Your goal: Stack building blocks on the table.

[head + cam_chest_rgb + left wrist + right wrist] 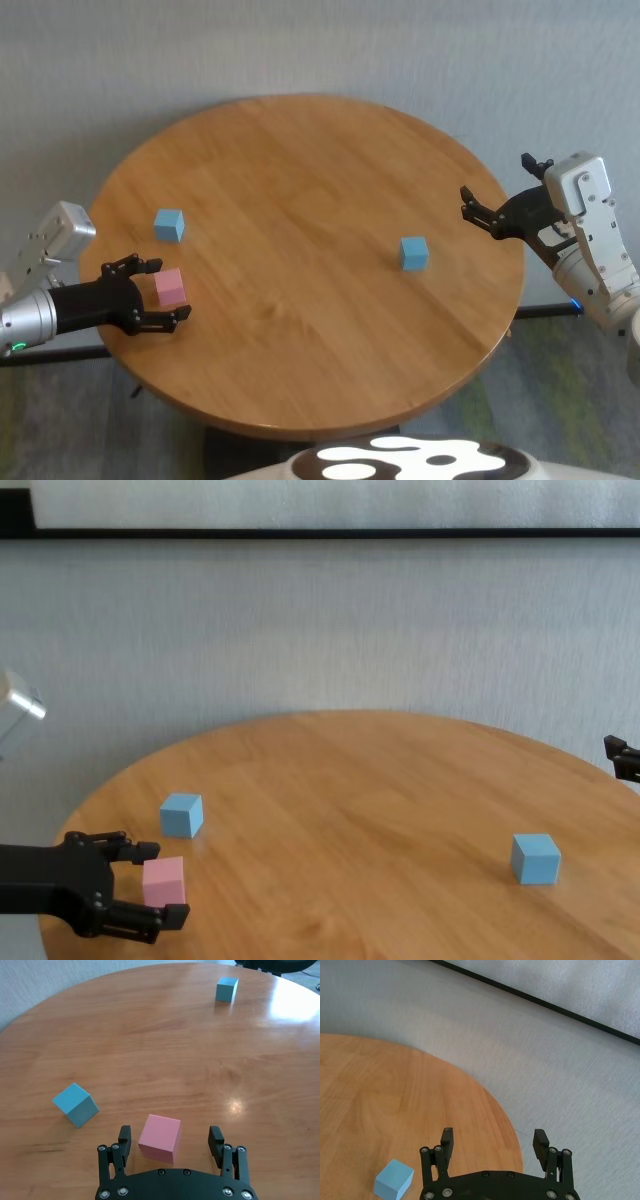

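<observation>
A pink block (pixel 170 288) rests on the round wooden table (pixel 300 170) near its left edge. My left gripper (pixel 167 290) is open, with one finger on each side of the pink block and a gap on both sides, as the left wrist view (pixel 170 1135) shows around the block (pixel 160 1137). One light blue block (pixel 169 224) sits just beyond it. The other light blue block (pixel 414 253) sits at the right. My right gripper (pixel 478 212) is open and empty, hovering at the table's right edge, past that block (pixel 394 1180).
The table's middle (pixel 350 780) is bare wood. A grey wall stands behind the table. A black strip (pixel 530 997) runs along the wall. The robot's white and black body (pixel 410 462) shows below the table's near edge.
</observation>
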